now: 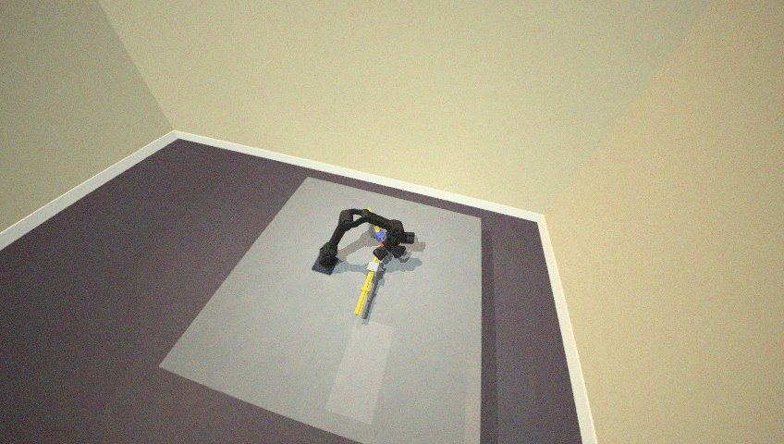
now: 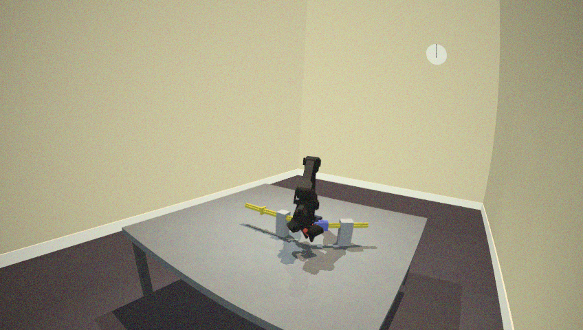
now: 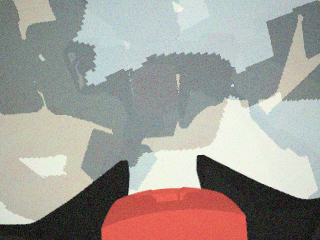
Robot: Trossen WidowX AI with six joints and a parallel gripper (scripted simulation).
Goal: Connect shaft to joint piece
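Currently: gripper, clamped on red joint piece; alignment apparently underway; release, shaft push, withdrawal outstanding.

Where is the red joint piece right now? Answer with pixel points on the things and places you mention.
The red joint piece (image 1: 381, 244) (image 2: 304, 232) (image 3: 174, 220) is shut between the gripper's fingers, bottom centre in the wrist view; in the exterior view it lies left of the blue piece (image 1: 379, 234) (image 2: 323, 225).

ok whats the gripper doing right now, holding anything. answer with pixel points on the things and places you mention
Gripper (image 1: 389, 253) (image 2: 304, 232) (image 3: 163, 164): closed on the red joint piece (image 1: 382, 244) (image 2: 305, 232) (image 3: 174, 220), one finger on each side.
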